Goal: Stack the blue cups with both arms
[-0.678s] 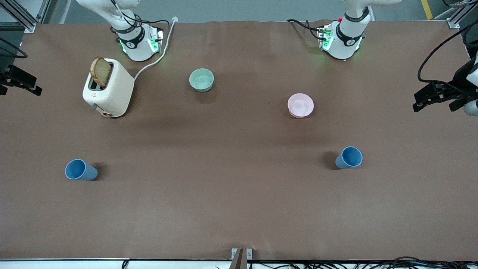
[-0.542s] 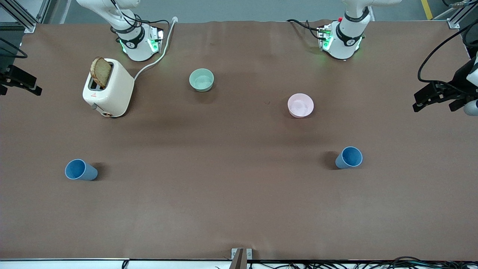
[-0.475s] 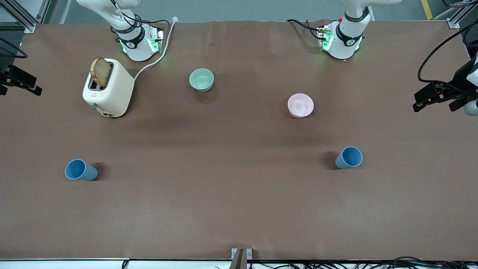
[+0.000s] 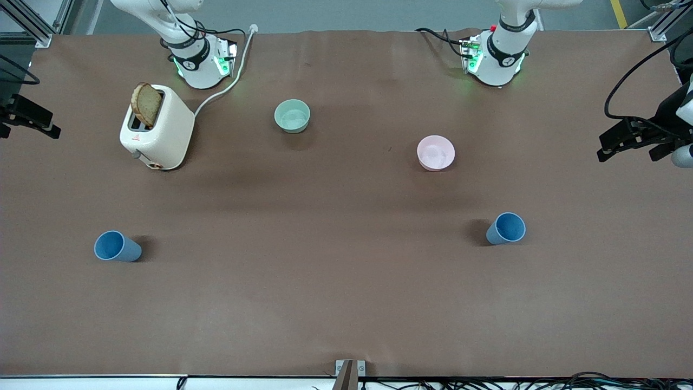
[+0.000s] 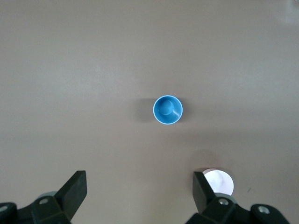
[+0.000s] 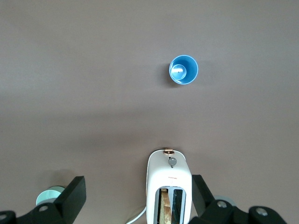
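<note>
While both arms waited high above the brown table (image 4: 346, 303), the scene stood thus:
Left gripper (image 5: 139, 191): at the front view's right edge, fingers spread wide, holding nothing.
Right gripper (image 6: 138, 195): at the front view's left edge, fingers wide apart, empty.
First matte blue tapered cup (image 4: 505, 228): upright, lower right of the front view, nearer the camera than the pink bowl (image 4: 436, 153).
Second matte blue tapered cup (image 4: 116, 246): upright, lower left, nearer the camera than the cream toaster (image 4: 158, 130).
Pale green bowl (image 4: 292, 115): upper centre.
</note>
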`<act>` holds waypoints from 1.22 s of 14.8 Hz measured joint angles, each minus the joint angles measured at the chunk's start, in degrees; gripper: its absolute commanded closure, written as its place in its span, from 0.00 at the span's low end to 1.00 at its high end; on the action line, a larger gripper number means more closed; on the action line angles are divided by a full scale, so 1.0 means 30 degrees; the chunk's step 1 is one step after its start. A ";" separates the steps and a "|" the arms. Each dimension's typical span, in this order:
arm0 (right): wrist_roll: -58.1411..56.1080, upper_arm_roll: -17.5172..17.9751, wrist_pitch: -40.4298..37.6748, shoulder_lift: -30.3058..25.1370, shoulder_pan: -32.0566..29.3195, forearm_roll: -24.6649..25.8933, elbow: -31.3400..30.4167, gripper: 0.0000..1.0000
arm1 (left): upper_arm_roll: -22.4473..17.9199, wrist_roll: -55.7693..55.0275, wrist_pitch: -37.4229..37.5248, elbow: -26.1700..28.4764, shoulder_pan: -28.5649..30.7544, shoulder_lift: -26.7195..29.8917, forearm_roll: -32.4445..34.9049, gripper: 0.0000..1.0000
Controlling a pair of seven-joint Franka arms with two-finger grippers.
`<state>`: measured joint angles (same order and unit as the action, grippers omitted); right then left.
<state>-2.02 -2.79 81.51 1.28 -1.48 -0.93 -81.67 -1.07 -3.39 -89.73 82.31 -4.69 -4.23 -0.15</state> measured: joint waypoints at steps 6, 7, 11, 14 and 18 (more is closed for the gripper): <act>0.0000 0.0000 0.0485 0.0000 0.0000 0.0000 0.0000 0.00 | 0.0048 0.0001 0.0012 0.0104 0.0026 -0.0501 -0.0001 0.00; 0.0000 -0.0001 0.0635 0.0000 0.0000 0.0000 -0.0001 0.00 | 0.0047 0.0001 0.0012 0.0107 0.0039 -0.0679 -0.0001 0.00; 0.0000 -0.0029 0.1423 0.0119 -0.0026 0.0000 -0.0045 0.00 | 0.0072 0.0014 0.0005 0.0147 -0.0028 -0.2034 -0.0001 0.00; -0.0007 -0.0132 0.2420 0.0711 -0.0396 0.0000 -0.0214 0.00 | 0.0235 0.0014 -0.0191 0.0149 -0.0224 -0.3251 -0.0001 0.00; -0.0414 -0.0185 0.4321 0.2575 -0.1173 0.0000 -0.0487 0.00 | 0.0263 0.0014 -0.1244 0.0196 -0.0214 -0.4352 -0.0001 0.00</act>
<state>-3.26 -3.34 94.47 9.01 -5.00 -0.93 -83.13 -0.28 -3.35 -93.46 82.90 -5.33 -17.29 -0.15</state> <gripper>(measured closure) 0.000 0.000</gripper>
